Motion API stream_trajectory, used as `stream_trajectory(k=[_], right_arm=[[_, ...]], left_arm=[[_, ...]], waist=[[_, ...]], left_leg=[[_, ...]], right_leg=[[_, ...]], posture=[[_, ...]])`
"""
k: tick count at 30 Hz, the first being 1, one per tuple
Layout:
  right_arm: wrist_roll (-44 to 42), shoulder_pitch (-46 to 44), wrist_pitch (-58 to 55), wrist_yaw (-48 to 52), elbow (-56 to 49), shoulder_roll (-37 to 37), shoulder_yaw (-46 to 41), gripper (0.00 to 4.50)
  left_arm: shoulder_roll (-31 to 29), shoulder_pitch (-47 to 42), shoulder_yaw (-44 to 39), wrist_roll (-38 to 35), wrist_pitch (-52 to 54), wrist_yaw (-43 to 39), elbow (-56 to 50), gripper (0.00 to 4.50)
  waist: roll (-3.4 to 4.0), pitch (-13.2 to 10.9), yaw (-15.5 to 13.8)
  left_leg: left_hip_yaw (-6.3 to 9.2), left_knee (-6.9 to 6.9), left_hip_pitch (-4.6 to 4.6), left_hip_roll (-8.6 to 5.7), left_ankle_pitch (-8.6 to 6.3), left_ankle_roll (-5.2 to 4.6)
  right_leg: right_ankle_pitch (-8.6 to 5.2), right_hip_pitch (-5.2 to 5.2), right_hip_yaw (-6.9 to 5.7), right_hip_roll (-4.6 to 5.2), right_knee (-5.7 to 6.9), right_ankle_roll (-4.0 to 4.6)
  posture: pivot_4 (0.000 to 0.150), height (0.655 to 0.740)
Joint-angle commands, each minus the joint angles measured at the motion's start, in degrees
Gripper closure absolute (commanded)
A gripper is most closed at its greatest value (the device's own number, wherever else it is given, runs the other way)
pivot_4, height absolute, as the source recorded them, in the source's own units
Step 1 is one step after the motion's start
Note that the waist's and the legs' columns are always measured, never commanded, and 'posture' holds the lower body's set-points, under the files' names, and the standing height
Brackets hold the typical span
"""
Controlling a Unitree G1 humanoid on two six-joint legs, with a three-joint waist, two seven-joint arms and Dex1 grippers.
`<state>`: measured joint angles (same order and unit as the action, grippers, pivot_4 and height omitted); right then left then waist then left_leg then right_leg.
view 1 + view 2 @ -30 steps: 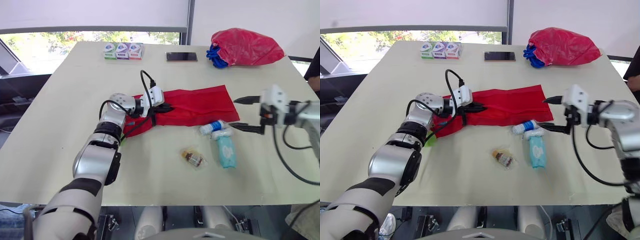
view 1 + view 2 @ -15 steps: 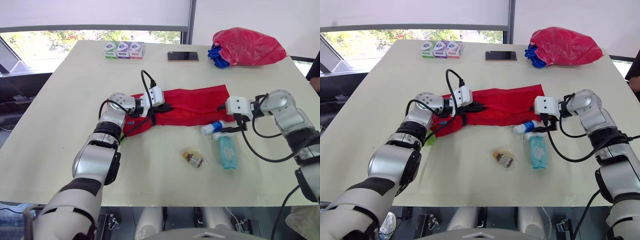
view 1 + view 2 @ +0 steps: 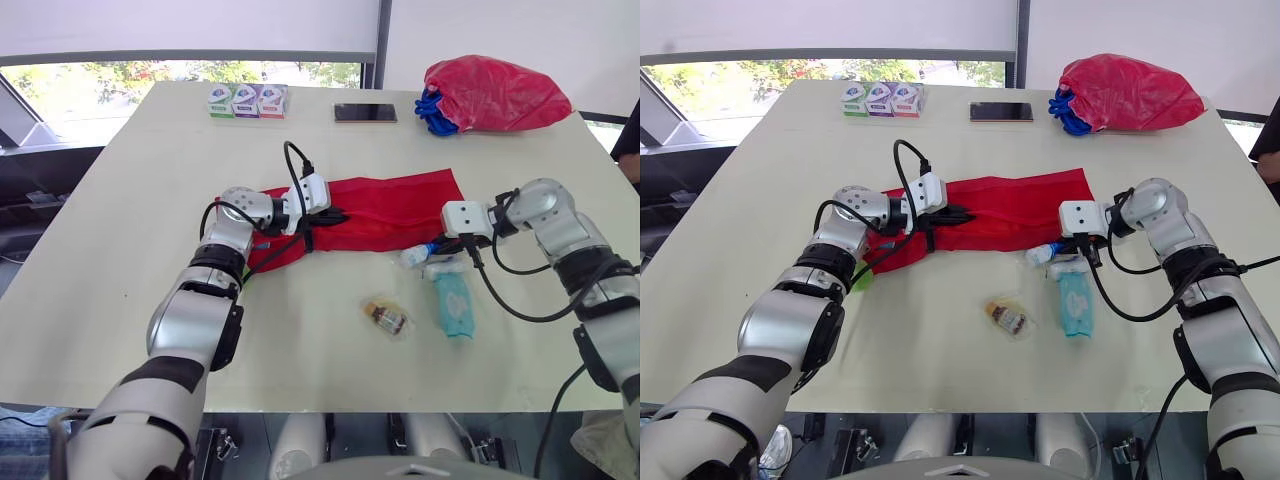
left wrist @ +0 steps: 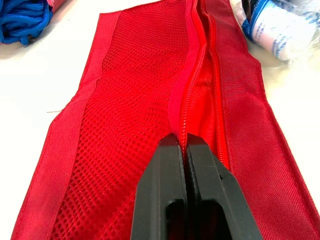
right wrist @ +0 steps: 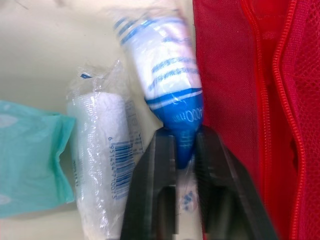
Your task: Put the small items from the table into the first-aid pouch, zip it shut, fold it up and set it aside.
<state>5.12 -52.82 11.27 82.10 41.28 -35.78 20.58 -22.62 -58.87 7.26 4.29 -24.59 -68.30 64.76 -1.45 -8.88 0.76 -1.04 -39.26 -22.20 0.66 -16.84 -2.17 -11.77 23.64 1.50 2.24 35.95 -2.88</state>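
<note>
While left gripper (image 4: 184,142) pinches the one red pouch (image 3: 400,205), right gripper (image 5: 184,137) clamps one tube (image 5: 167,65) among four small items (image 3: 453,305)

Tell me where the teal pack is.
In the left eye view the teal pack lies on the robot's right, right next to the wrapped gauze roll, beside the brown packet.

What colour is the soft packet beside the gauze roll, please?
Teal; the packet shows best in the left eye view.

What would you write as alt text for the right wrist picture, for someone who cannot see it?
The right gripper pinches the blue end of a blue-and-white packet beside the red pouch. A wrapped white bandage roll and a teal packet lie alongside.
</note>
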Motion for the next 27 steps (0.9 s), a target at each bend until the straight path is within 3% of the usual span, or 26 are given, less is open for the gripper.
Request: stream_trajectory(k=[1,9,14,18,21,27], right_arm=[[-5.9,0.7,-8.6,2.9,-6.8,-0.9,-4.3,4.49],[-14.6,8.6,-46.0,-7.4,-31.0,2.9,-8.5,4.49],[-17.2,8.8,-72.1,-17.6,-38.2,6.0,-9.0,4.49],[-20.8,6.5,-92.9,-25.8,-38.0,12.1,-14.5,4.49],[-21.9,5.7,-101.3,-30.5,-36.8,16.3,-19.0,4.49],[-26.6,2.6,-103.8,-43.5,-26.6,24.9,-32.6,4.49]], left_arm=[[0.4,-0.4,-1.1,-1.5,-0.6,-0.1,-1.4,4.50],[0.8,-0.5,-1.6,-1.9,-0.2,0.0,-1.4,4.50],[0.9,-0.8,-1.7,-2.4,0.1,-0.2,-1.3,4.50],[0.9,-1.0,-1.8,-2.9,0.4,-0.3,-1.5,4.50],[1.0,-1.1,-1.9,-3.2,0.5,-0.4,-1.6,4.50],[1.2,-0.7,-1.9,-3.8,0.4,-0.5,-2.3,4.50]], waist=[[0.00,0.0,0.0],[0.01,0.0,-0.1],[0.02,0.0,-0.2],[0.02,0.0,-0.1],[0.04,0.0,-0.1],[0.05,0.0,-0.1]], left_leg=[[0.01,0.00,0.00,0.00,0.00,0.00],[0.32,-0.01,-0.02,0.01,-0.02,-0.04],[0.42,-0.02,-0.07,-0.03,-0.03,-0.05],[0.49,-0.03,-0.09,-0.06,-0.03,-0.05],[0.55,-0.03,-0.15,-0.07,-0.03,-0.05],[0.64,-0.04,-0.31,-0.14,-0.03,-0.05]], right_leg=[[0.00,0.00,0.00,0.00,0.01,0.00],[0.00,0.01,-0.02,0.03,0.03,0.01],[0.01,0.02,-0.11,0.08,0.06,0.01],[0.01,0.03,-0.18,0.10,0.09,0.02],[0.01,0.10,-0.23,0.10,0.14,0.02],[0.01,0.16,-0.32,0.12,0.22,0.01]], posture=[[0.150,0.7400],[0.150,0.7400],[0.150,0.7400],[0.150,0.7400],[0.150,0.7400],[0.150,0.7400]])
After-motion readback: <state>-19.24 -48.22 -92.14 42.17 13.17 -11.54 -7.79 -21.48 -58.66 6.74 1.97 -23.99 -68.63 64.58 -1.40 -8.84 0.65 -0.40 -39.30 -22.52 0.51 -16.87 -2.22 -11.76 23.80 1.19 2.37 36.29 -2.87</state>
